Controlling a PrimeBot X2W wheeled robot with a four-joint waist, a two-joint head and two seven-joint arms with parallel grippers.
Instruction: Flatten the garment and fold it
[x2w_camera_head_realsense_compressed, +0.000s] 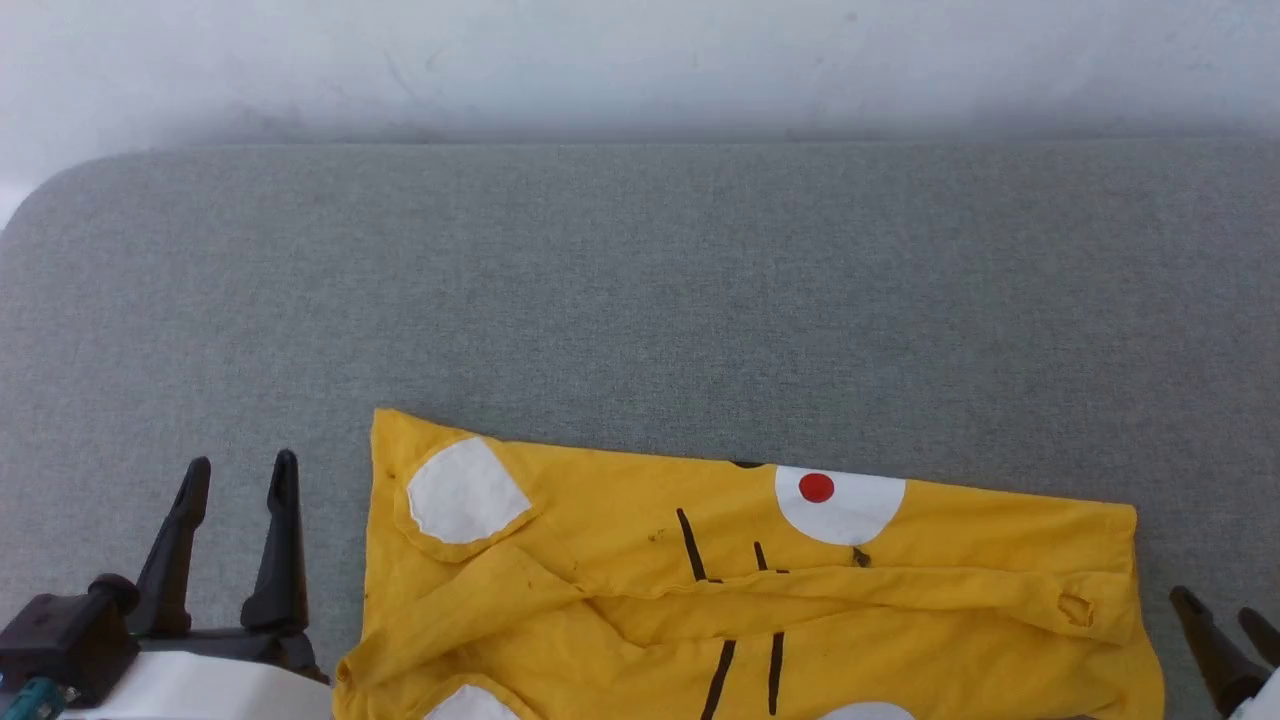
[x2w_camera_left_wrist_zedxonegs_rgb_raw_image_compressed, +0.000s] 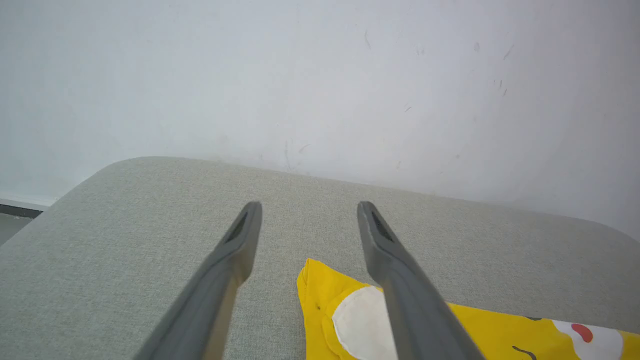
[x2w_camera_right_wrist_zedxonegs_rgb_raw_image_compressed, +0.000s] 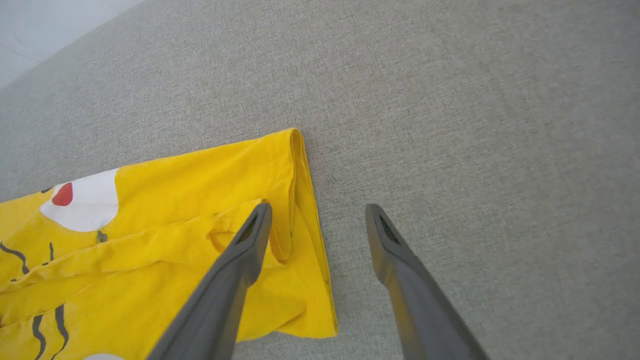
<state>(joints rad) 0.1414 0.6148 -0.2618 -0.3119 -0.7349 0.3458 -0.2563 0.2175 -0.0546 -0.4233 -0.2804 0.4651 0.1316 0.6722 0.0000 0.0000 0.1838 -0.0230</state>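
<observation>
The garment (x2w_camera_head_realsense_compressed: 620, 590), a bright yellow T-shirt with white patches, black lines and a red spot, lies folded on the grey padded table near its front edge, with a creased fold running across it. My left gripper (x2w_camera_head_realsense_compressed: 240, 475) stands open just left of the shirt's left edge, holding nothing. In the left wrist view the left gripper (x2w_camera_left_wrist_zedxonegs_rgb_raw_image_compressed: 308, 210) points out over the bare table beside the garment (x2w_camera_left_wrist_zedxonegs_rgb_raw_image_compressed: 500, 332) corner. My right gripper (x2w_camera_head_realsense_compressed: 1215, 605) is open at the shirt's right edge. In the right wrist view the right gripper (x2w_camera_right_wrist_zedxonegs_rgb_raw_image_compressed: 317, 210) straddles the hem of the garment (x2w_camera_right_wrist_zedxonegs_rgb_raw_image_compressed: 200, 185) with empty jaws.
The grey fabric table (x2w_camera_head_realsense_compressed: 640, 280) stretches far beyond the shirt, with a rounded corner at the far left. A white wall (x2w_camera_head_realsense_compressed: 640, 60) rises behind its far edge.
</observation>
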